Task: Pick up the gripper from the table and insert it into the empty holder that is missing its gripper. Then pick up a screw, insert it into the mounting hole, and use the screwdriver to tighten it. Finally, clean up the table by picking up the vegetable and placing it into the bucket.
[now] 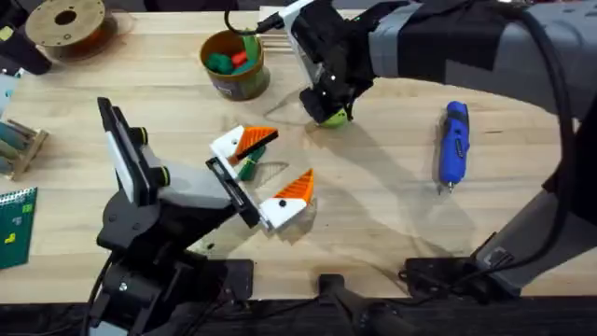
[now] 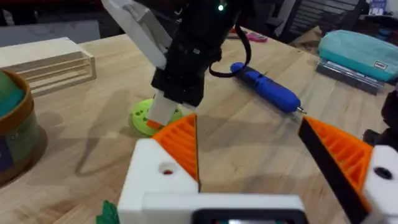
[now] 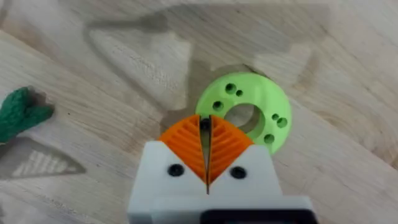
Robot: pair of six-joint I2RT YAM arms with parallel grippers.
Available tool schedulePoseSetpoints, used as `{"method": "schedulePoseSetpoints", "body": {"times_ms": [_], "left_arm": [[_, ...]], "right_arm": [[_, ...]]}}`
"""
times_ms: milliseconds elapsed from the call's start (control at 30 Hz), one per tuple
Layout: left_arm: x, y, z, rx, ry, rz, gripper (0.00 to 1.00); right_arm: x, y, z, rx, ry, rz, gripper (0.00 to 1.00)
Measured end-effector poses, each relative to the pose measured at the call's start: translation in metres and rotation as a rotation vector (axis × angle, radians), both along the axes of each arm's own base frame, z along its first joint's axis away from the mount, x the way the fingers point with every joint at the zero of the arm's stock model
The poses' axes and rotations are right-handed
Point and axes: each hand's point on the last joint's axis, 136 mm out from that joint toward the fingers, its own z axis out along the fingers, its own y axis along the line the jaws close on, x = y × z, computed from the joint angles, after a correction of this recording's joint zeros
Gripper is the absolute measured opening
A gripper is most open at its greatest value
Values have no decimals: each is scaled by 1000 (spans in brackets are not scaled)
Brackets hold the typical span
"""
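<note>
My left gripper (image 1: 291, 155) (image 2: 249, 124) stands wide open low over the table, and each of its white blocks (image 2: 155, 180) carries an orange finger. I cannot tell which block is the holder. The small green vegetable (image 1: 247, 169) (image 3: 22, 111) lies on the wood between those blocks. My right gripper (image 1: 326, 105) (image 3: 205, 126) is down at the rim of a green ring-shaped disc (image 3: 249, 109) (image 2: 144, 118). Its orange fingers are shut, with a small dark screw pinched at their tips. The blue screwdriver (image 1: 453, 143) (image 2: 266, 88) lies to the right. The bucket (image 1: 233, 65) stands at the back.
The bucket holds green and red toys. A wooden spool (image 1: 65, 23) sits at the far left corner. A small wooden rack (image 1: 19, 147) and a green board (image 1: 14, 224) lie at the left edge. Bare wood lies between the disc and the screwdriver.
</note>
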Motion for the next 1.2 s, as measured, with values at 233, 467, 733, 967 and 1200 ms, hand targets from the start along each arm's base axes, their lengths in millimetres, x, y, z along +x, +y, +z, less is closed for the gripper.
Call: {"method": "schedulePoseSetpoints", "body": {"times_ms": [233, 467, 733, 967, 1200], "left_arm": [[0, 0, 0, 0, 0, 0, 987], [0, 0, 0, 0, 0, 0, 987], [0, 0, 0, 0, 0, 0, 987], [0, 0, 0, 0, 0, 0, 987], [0, 0, 0, 0, 0, 0, 987]], "right_arm": [[-1, -1, 21, 26, -29, 0, 8], [-5, -4, 69, 80, -102, 2, 8], [-28, -17, 97, 36, -34, 21, 8], [-39, 23, 164, 171, -68, 151, 8], [-74, 53, 181, 218, -27, 264, 7]]}}
